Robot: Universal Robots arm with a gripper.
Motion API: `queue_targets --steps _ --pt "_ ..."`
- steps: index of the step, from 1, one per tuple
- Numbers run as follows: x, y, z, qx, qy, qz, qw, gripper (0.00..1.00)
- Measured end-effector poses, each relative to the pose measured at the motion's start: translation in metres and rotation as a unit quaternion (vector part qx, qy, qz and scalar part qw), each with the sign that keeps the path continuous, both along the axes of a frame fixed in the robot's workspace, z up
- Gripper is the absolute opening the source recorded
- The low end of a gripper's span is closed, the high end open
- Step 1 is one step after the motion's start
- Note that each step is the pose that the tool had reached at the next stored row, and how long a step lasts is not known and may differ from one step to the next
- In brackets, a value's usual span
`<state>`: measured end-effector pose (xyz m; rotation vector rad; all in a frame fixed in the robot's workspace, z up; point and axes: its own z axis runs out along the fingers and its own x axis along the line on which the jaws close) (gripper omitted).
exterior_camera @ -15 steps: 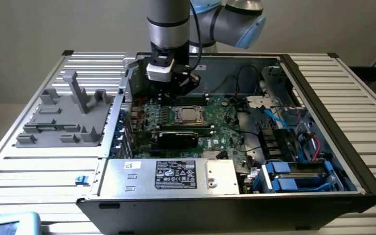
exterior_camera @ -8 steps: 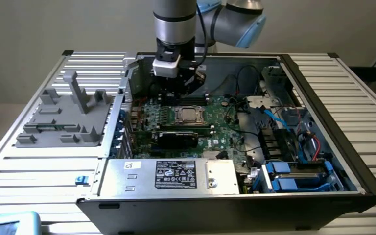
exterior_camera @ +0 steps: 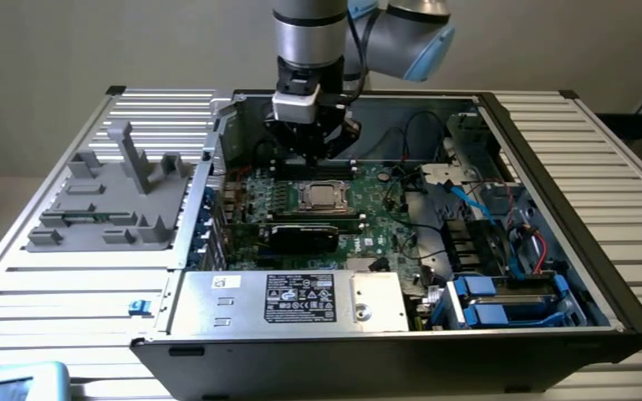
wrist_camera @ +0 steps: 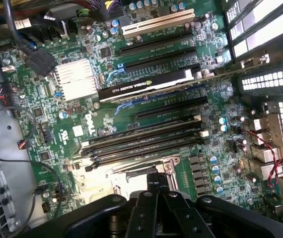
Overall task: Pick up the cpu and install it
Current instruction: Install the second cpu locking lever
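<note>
Here my claw (exterior_camera: 312, 155) hangs inside the open computer case (exterior_camera: 588, 251), its fingers (wrist_camera: 157, 191) pressed together with nothing between them. Everything I place by the motherboard (exterior_camera: 388, 219): the cpu (exterior_camera: 321, 195) sits flat in its socket on that green board, its dull silver top facing up, just beside my fingertips and not touching them. Also on the board, on the cpu's far side from my claw, stands the black graphics card (exterior_camera: 304, 236). Past the board's edge beyond that card lies the silver power supply box (exterior_camera: 287, 298) with its white label. A grey plastic fixture (exterior_camera: 114, 200) rests outside the case, well apart from the board.
</note>
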<state>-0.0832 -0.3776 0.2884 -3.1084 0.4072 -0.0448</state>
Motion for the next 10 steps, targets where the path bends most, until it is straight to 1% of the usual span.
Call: queue_targets --steps 4,10 --pt "0.011 0.0008 0.0029 -0.002 0.0001 0.0 1.0 0.11" --pt "0.0115 0.0008 0.003 -0.0021 0.0001 0.0 1.0 0.11"
